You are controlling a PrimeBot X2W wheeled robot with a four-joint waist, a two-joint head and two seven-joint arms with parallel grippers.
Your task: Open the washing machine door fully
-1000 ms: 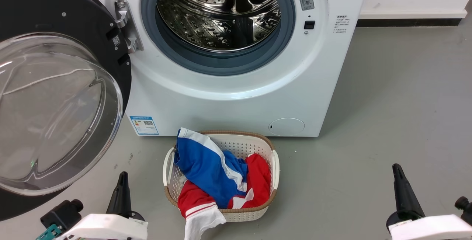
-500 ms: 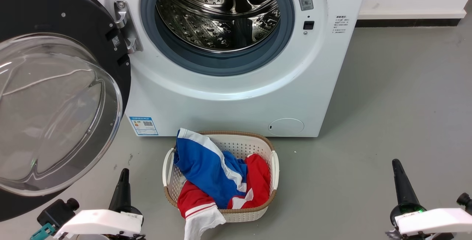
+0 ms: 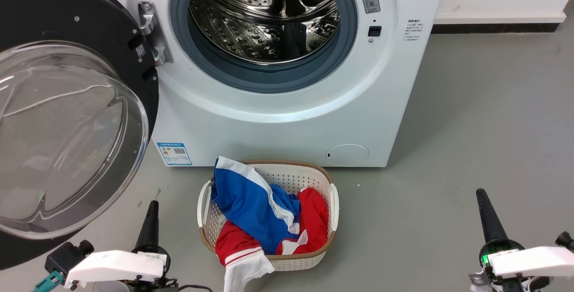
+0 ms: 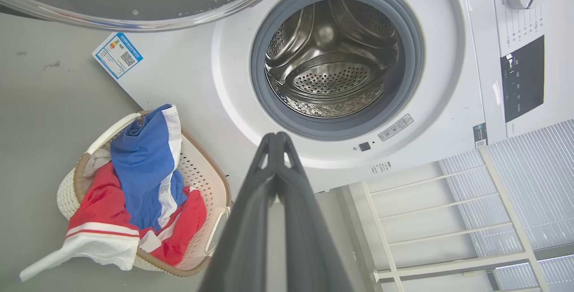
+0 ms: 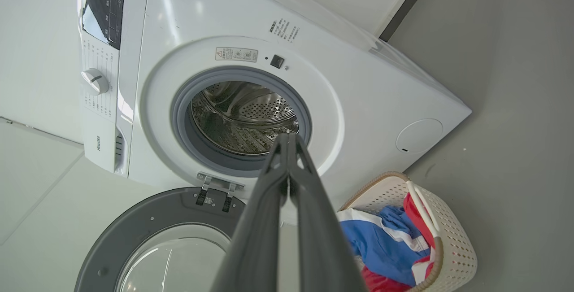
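The washing machine (image 3: 278, 117) is a white front-loader with its steel drum (image 3: 264, 18) and grey gasket exposed. The washing machine door (image 3: 67, 121), black-rimmed with a clear bulging window, stands swung wide to the left on its hinge (image 3: 152, 32); the door (image 5: 170, 247) also appears in the right wrist view. My left gripper (image 3: 152, 207) is shut and empty, low at the left, below the door's lower edge and apart from it. My right gripper (image 3: 482, 195) is shut and empty at the lower right over bare floor. In both wrist views the fingertips (image 4: 276, 137) (image 5: 287, 137) are pressed together.
A white plastic basket (image 3: 334, 202) holding red, blue and white clothes sits on the grey floor in front of the machine, between my two grippers. A white wall and dark skirting (image 3: 493, 27) run at the back right. A white slatted rack (image 4: 471, 220) stands beside the machine.
Both arms have moved slightly up from the bottom edge of the head view, their fingertips rising a little. The door and basket are as before.
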